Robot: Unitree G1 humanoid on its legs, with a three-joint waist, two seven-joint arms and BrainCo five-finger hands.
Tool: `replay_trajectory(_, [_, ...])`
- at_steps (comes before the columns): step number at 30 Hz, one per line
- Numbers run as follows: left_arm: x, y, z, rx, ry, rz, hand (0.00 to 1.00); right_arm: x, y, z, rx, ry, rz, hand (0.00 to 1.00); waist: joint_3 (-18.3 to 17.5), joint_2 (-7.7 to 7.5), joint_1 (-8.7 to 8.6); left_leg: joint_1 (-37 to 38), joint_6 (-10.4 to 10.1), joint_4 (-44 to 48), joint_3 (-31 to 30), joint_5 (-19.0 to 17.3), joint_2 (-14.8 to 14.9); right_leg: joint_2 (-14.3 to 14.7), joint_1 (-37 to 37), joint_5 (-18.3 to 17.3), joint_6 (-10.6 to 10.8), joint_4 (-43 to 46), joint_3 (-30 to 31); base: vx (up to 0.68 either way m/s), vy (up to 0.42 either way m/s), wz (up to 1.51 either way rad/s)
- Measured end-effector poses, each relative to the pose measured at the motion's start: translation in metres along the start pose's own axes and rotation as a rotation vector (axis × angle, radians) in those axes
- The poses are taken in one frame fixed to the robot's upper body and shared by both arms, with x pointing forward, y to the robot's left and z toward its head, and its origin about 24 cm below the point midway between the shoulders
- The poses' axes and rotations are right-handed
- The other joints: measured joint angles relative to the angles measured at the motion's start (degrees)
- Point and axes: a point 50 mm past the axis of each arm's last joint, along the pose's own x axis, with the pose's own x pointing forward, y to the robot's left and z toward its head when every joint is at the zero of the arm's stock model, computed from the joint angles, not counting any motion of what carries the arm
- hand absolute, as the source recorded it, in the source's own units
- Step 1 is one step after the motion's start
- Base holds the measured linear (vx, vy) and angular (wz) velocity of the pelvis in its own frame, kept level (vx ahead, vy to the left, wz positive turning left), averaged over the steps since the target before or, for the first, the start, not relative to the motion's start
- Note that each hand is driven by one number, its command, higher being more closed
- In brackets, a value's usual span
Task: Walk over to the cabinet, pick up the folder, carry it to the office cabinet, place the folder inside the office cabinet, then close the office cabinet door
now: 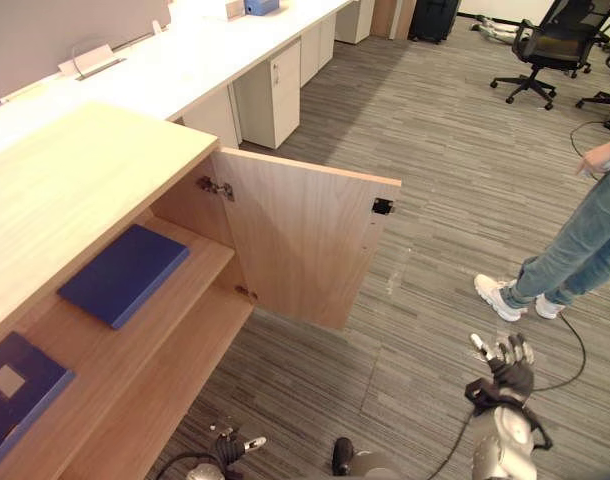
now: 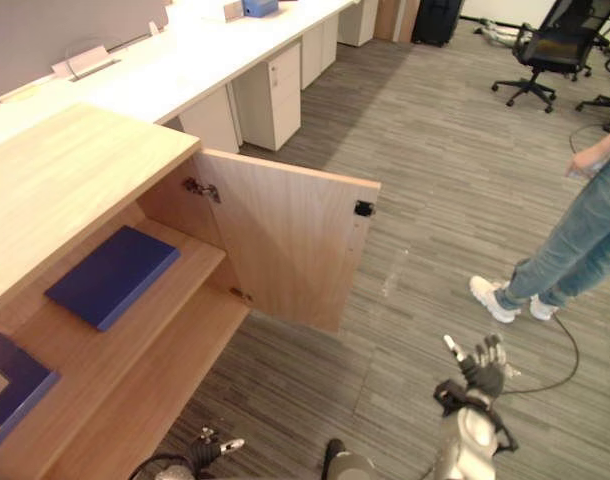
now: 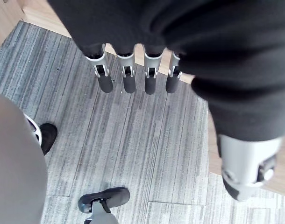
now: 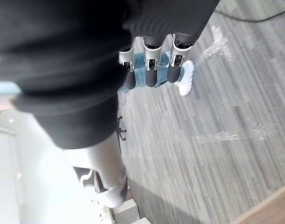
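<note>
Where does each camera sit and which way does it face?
Left eye view: on the head, looking down at the open cabinet, folder, left hand and right hand.
Right eye view: beside it, same scene.
Left wrist view: along its straight fingers to the carpet.
Right wrist view: along its straight fingers to the person's shoe.
Shared: both eye views show that person.

Blue folder (image 1: 123, 274) lies flat inside open cabinet (image 1: 85, 170).

Grey striped carpet (image 1: 445, 150) runs past a long white desk (image 1: 195, 55), white drawer units (image 1: 275, 90) and black office chairs (image 1: 555, 45).
</note>
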Motion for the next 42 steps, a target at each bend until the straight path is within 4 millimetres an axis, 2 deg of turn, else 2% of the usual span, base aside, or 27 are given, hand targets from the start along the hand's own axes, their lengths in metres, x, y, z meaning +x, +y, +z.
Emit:
replay_trajectory(4, [0.000, 0.002, 0.006, 0.007, -0.027, 0.000, 0.00, 0.015, 0.005, 0.020, -0.030, -0.060, 0.030, 0.00, 0.1, 0.06, 0.96, -0.7, -0.2, -0.3, -1.2, 0.1, 0.0, 0.3, 1.3, 1.7, 0.1, -3.3, -1.2, -0.03, -0.024, 0.17])
replay_trajectory(7, [0.000, 0.005, 0.009, 0.023, -0.042, -0.015, 0.00, 0.035, 0.014, 0.040, -0.064, -0.105, 0.062, 0.00, 0.6, 0.48, 1.72, -1.5, -0.2, -0.1, -3.6, 0.3, 0.0, 0.2, 2.7, 2.5, 0.0, -5.2, -3.2, -0.04, -0.055, 0.36])
replay_trajectory(12, [0.000, 0.004, 0.013, 0.032, -0.064, -0.031, 0.00, 0.072, 0.049, 0.079, -0.136, -0.164, 0.159, 0.00, 2.3, 2.76, 3.25, -3.1, 0.1, 0.1, -7.8, 1.0, 0.1, -0.3, 4.1, 2.7, -0.1, -5.9, -7.2, -0.04, -0.067, 0.39])
replay_trajectory(17, [-0.001, 0.009, 0.010, 0.003, -0.064, -0.018, 0.00, 0.091, 0.080, 0.111, -0.196, -0.207, 0.238, 0.00, 4.2, 4.71, 4.19, -4.1, 0.4, 0.2, -10.3, 1.9, -0.1, -1.1, 4.4, 2.7, -0.1, -5.5, -9.6, -0.03, -0.041, 0.26])
replay_trajectory(21, [-0.001, 0.012, 0.010, -0.015, -0.066, -0.012, 0.00, 0.108, 0.092, 0.158, -0.193, -0.259, 0.232, 0.00, 6.8, 6.62, 4.80, -5.4, 1.1, 0.6, -12.7, 2.4, -0.9, -2.5, 3.9, 2.6, 0.0, -4.3, -11.2, -0.07, -0.002, 0.26])
replay_trajectory(22, [-0.001, 0.012, 0.009, -0.018, -0.066, -0.011, 0.00, 0.110, 0.092, 0.165, -0.183, -0.267, 0.224, 0.00, 7.0, 6.88, 4.84, -5.9, 1.3, 0.8, -13.0, 2.3, -1.0, -2.6, 3.7, 2.6, 0.0, -4.2, -11.5, -0.10, -0.007, 0.29])
replay_trajectory(26, [-0.001, 0.012, 0.009, -0.046, -0.069, -0.009, 0.00, 0.118, 0.090, 0.225, -0.101, -0.351, 0.172, 0.00, 9.4, 8.51, 5.42, -8.4, 2.4, 2.6, -15.1, 2.4, -1.1, -3.8, 2.2, 2.6, 0.0, -2.6, -13.1, -0.07, -0.016, 0.24])
replay_trajectory(27, [-0.001, 0.013, 0.011, -0.054, -0.075, -0.008, 0.00, 0.119, 0.081, 0.241, -0.086, -0.373, 0.141, 0.00, 9.8, 9.09, 5.37, -9.2, 2.8, 2.7, -16.1, 2.6, -1.4, -4.1, 2.2, 2.4, -0.2, -2.4, -14.0, -0.07, -0.026, 0.31])
replay_trajectory(30, [-0.001, 0.014, 0.012, -0.062, -0.083, -0.004, 0.00, 0.120, 0.060, 0.269, -0.019, -0.402, 0.077, 0.00, 11.0, 10.19, 5.48, -10.1, 3.3, 2.5, -17.3, 3.0, -1.8, -4.5, 2.1, 2.3, -0.1, -2.0, -15.3, -0.06, -0.025, 0.26])
replay_trajectory(34, [-0.001, 0.018, 0.012, -0.076, -0.084, 0.000, 0.00, 0.120, 0.048, 0.275, 0.008, -0.389, 0.055, 0.00, 11.8, 10.46, 5.55, -10.1, 3.5, 2.5, -17.9, 3.1, -1.9, -5.1, 2.1, 1.9, -0.1, -1.3, -15.7, -0.02, 0.011, 0.08])
replay_trajectory(37, [-0.001, 0.020, 0.015, -0.072, -0.102, -0.004, 0.00, 0.121, 0.055, 0.273, -0.036, -0.373, 0.097, 0.00, 11.9, 10.74, 5.54, -10.1, 3.5, 2.4, -18.1, 3.1, -1.9, -5.1, 2.0, 1.8, 0.0, -1.2, -15.7, 0.00, 0.000, 0.00])
replay_trajectory(39, [-0.002, 0.018, 0.020, -0.057, -0.125, -0.013, 0.00, 0.121, 0.067, 0.267, -0.069, -0.356, 0.145, 0.00, 12.0, 11.05, 5.49, -10.1, 3.5, 2.4, -18.0, 3.1, -1.8, -5.0, 1.9, 1.8, 0.0, -1.2, -15.7, 0.00, -0.006, -0.04])
replay_trajectory(41, [-0.002, 0.016, 0.022, -0.049, -0.132, -0.021, 0.00, 0.118, 0.088, 0.261, -0.155, -0.349, 0.243, 0.00, 12.2, 11.25, 5.10, -10.2, 3.5, 2.3, -17.4, 3.1, -1.8, -4.9, 1.5, 1.8, -0.1, -1.3, -15.2, 0.01, -0.013, -0.14])
replay_trajectory(42, [-0.001, 0.015, 0.024, -0.042, -0.140, -0.028, 0.00, 0.113, 0.109, 0.252, -0.224, -0.354, 0.351, 0.00, 12.3, 11.39, 5.08, -10.2, 3.5, 2.3, -17.1, 3.2, -1.6, -4.6, 1.4, 1.9, -0.1, -1.5, -15.1, 0.01, -0.033, -0.12])
